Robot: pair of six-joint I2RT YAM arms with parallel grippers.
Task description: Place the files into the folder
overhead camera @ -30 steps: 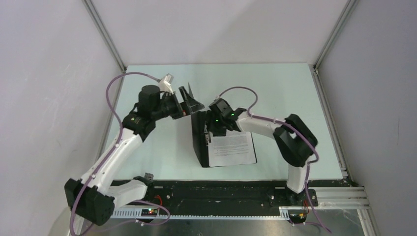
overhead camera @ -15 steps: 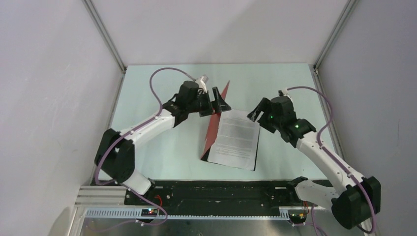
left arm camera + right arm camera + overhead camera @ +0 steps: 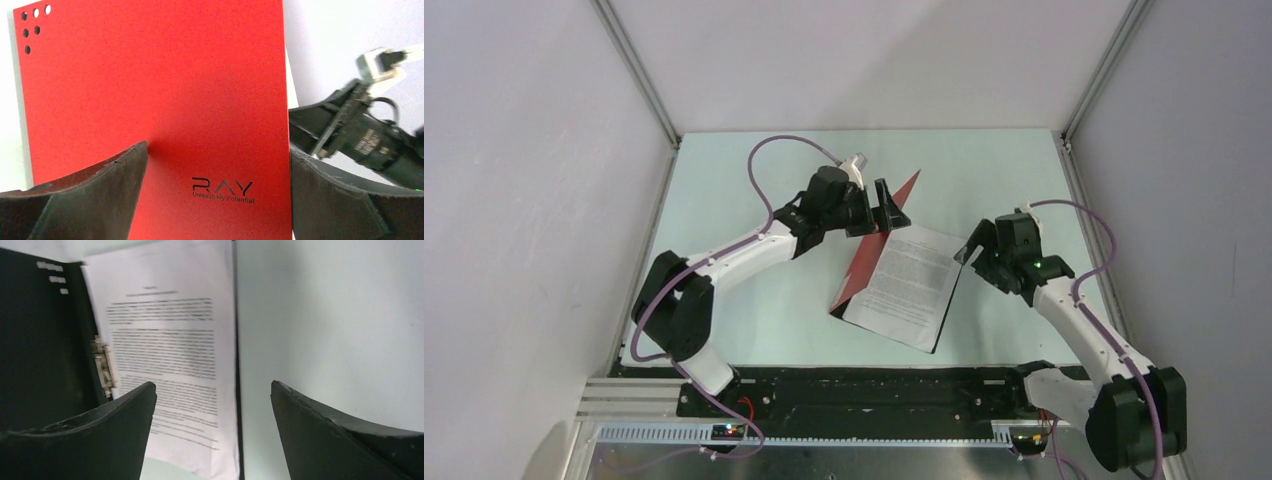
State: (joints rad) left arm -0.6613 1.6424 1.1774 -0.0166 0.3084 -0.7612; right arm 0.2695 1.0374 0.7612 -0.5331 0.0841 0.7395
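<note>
The folder (image 3: 861, 268) lies mid-table, its red cover standing half raised over the black inside. The files (image 3: 911, 285), white printed sheets, lie on the black inside. My left gripper (image 3: 894, 210) is open, a finger to each side of the red cover's upper edge. The cover (image 3: 150, 90) fills the left wrist view between the spread fingers of my left gripper (image 3: 215, 195). My right gripper (image 3: 977, 250) is open and empty, just right of the files' far corner. The right wrist view shows the files (image 3: 170, 350), the metal clip (image 3: 102, 367) and the black inside (image 3: 40, 340) beyond my right gripper (image 3: 212, 432).
The pale green table (image 3: 754, 290) is boxed in by white walls with metal corner posts (image 3: 639, 75). The right arm's wrist (image 3: 360, 135) shows just past the red cover's edge in the left wrist view. A black base rail (image 3: 864, 385) runs along the near edge.
My left gripper has moved right with the red cover, which now tilts further over the files. My right gripper has drawn back to the right, off the sheets. The folder has turned slightly.
</note>
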